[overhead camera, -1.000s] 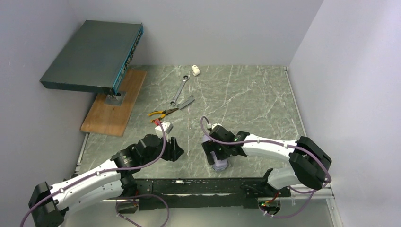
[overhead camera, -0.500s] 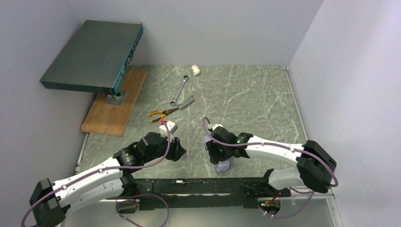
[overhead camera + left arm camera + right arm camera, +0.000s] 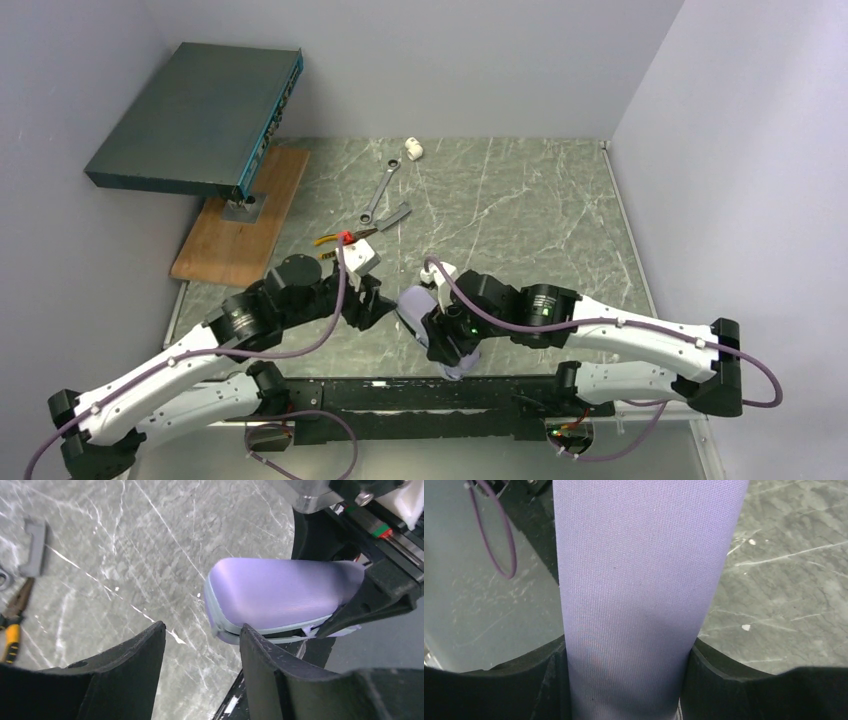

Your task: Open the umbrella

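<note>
My right gripper [image 3: 450,338] is shut on a lilac oblong hard-shell case [image 3: 417,304] and holds it tilted above the table's near edge. In the right wrist view the case [image 3: 644,580] fills the gap between my fingers [image 3: 724,680]. My left gripper [image 3: 373,304] is open and empty, just left of the case's free end. In the left wrist view the case [image 3: 280,592] lies partly open beyond my right finger [image 3: 270,665], with a dark gap along its side. The umbrella's canopy, shaft and handle are out of view.
Yellow-handled pliers [image 3: 340,238], a wrench [image 3: 380,190], a grey flat piece [image 3: 396,214] and a small white object [image 3: 413,150] lie on the marble table behind the arms. A wooden board [image 3: 245,215] and a dark flat box [image 3: 200,115] stand at the back left. Walls close both sides.
My right arm has stretched left and raised the case's free end off the table. My left arm has moved up, bringing its open gripper beside the case.
</note>
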